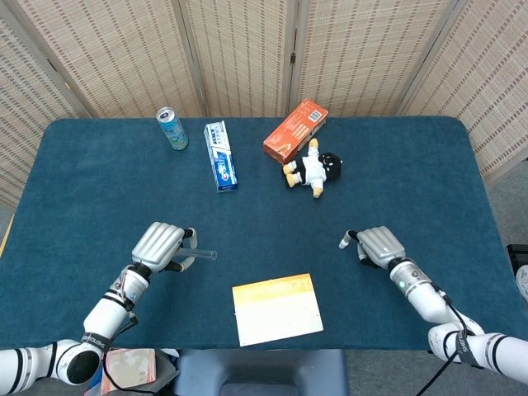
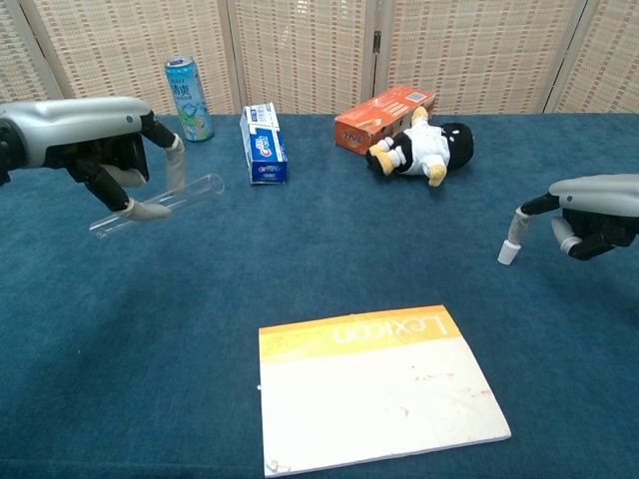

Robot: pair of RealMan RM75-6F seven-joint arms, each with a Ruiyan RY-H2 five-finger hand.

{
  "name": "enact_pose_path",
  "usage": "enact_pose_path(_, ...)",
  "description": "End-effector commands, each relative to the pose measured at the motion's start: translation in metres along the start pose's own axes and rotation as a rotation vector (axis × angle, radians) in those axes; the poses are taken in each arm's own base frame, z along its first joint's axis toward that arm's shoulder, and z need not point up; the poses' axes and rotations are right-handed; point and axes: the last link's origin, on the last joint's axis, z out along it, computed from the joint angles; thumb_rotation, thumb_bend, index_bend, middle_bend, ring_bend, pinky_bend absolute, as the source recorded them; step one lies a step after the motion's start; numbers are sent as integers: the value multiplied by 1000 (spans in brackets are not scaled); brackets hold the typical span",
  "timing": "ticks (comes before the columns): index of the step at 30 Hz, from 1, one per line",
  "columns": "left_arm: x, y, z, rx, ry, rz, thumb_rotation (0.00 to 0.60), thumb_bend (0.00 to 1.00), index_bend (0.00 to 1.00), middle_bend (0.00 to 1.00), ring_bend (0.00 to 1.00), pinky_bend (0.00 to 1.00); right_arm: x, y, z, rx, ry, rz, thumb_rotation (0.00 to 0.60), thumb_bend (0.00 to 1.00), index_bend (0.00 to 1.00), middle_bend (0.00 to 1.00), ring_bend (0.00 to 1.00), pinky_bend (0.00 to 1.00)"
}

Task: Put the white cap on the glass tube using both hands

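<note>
My left hand (image 1: 157, 246) (image 2: 92, 135) holds the clear glass tube (image 1: 203, 255) (image 2: 160, 204) above the table's left side. The tube's open end points right and slightly up. The small white cap (image 1: 343, 242) (image 2: 508, 254) stands at the right, under the tip of one outstretched finger of my right hand (image 1: 378, 246) (image 2: 595, 214). That fingertip touches the cap's top. The other fingers of that hand are curled in. Whether the cap is pinched or only touched is not visible. The cap and the tube are far apart.
A white and orange booklet (image 1: 277, 308) (image 2: 377, 384) lies at the front middle. At the back stand a drinks can (image 1: 172, 128), a toothpaste box (image 1: 220, 155), an orange box (image 1: 295, 130) and a small plush doll (image 1: 313, 168). Blue cloth (image 1: 412, 165) covers the table.
</note>
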Motion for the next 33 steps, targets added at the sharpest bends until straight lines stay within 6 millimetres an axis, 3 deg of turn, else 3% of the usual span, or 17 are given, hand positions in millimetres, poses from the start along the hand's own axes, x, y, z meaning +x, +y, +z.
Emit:
enact_pose_path(1,0,-1,0,2,0,1,600,398,575,1000,1000,1000,1,-2,-5,6,6,-13,600,1000,282,994,1000,1000)
enact_pose_path(7,1,-3,-2,5,8,-4,600,399,574,1000,1000,1000,13,-4,-17,7,69,-37,600,996,282,980,1000,1000)
enact_pose_path(9,2,-4,-3,6,10,-7,600,399,574,1000,1000,1000,20,-3,-23,-1,102,-51,600,919,282,951,997,1000)
enact_pose_path(12,2,-5,-4,7,13,-11,600,398,574,1000,1000,1000,30,-4,-30,-9,152,-52,600,666,282,864,895,969)
enact_pose_path(14,2,-5,-4,6,12,-12,600,398,574,1000,1000,1000,36,-6,-34,-9,182,-38,600,510,282,741,738,844)
enact_pose_path(17,2,-4,-5,2,12,-14,600,399,574,1000,1000,1000,43,-8,-37,0,226,-17,600,317,282,445,387,484)
enact_pose_path(19,2,-3,-6,0,11,-15,600,399,574,1000,1000,1000,45,-9,-38,5,249,-14,600,251,282,337,260,333)
enact_pose_path(23,1,-3,-6,-1,8,-16,600,398,573,1000,1000,1000,46,-10,-35,15,263,-15,600,232,282,239,147,201)
enact_pose_path(27,1,-1,-7,-4,4,-14,600,398,574,1000,1000,1000,42,-11,-28,26,250,-49,600,322,301,247,139,195)
enact_pose_path(30,1,-1,-8,-6,4,-14,600,398,574,1000,1000,1000,39,-12,-22,30,237,-59,600,335,358,305,192,241)
enact_pose_path(33,1,-1,-9,-4,2,-15,600,398,574,1000,1000,1000,38,-12,-17,30,247,-87,600,333,424,458,428,519)
